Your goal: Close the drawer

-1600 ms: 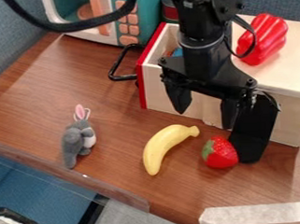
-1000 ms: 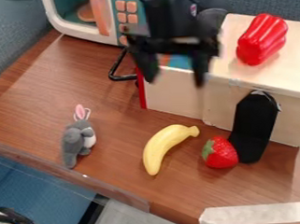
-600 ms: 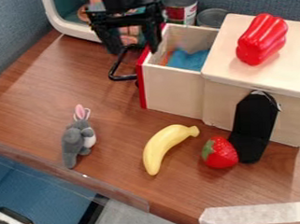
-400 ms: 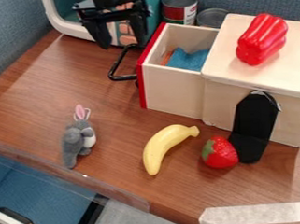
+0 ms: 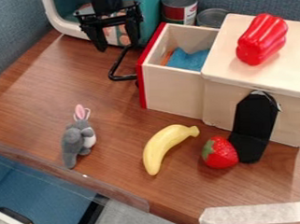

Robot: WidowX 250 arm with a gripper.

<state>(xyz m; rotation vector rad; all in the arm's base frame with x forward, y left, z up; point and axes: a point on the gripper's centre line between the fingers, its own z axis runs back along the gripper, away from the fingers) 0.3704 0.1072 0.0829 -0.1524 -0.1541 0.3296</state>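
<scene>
The gripper (image 5: 117, 46) hangs at the upper left, in front of the toy microwave and just left of the drawer's handle. Its two fingers are spread apart with nothing between them. The wooden drawer (image 5: 171, 90) is pulled out to the left from its box (image 5: 278, 113), and its inside shows from above. A blue thing (image 5: 189, 60) and a bit of something orange lie in it. On the drawer's red front, a black handle (image 5: 115, 71) sticks out to the left.
A red pepper (image 5: 260, 39) lies on the box top. Cans (image 5: 179, 9) and a teal microwave (image 5: 149, 11) stand behind. In front are a grey rabbit (image 5: 77, 138), a banana (image 5: 162, 148), a strawberry (image 5: 220, 153) and a black stand (image 5: 253, 128).
From over the box's front, the gripper has moved up and left, past the drawer, to the handle's left side. The drawer and the loose objects have not moved.
</scene>
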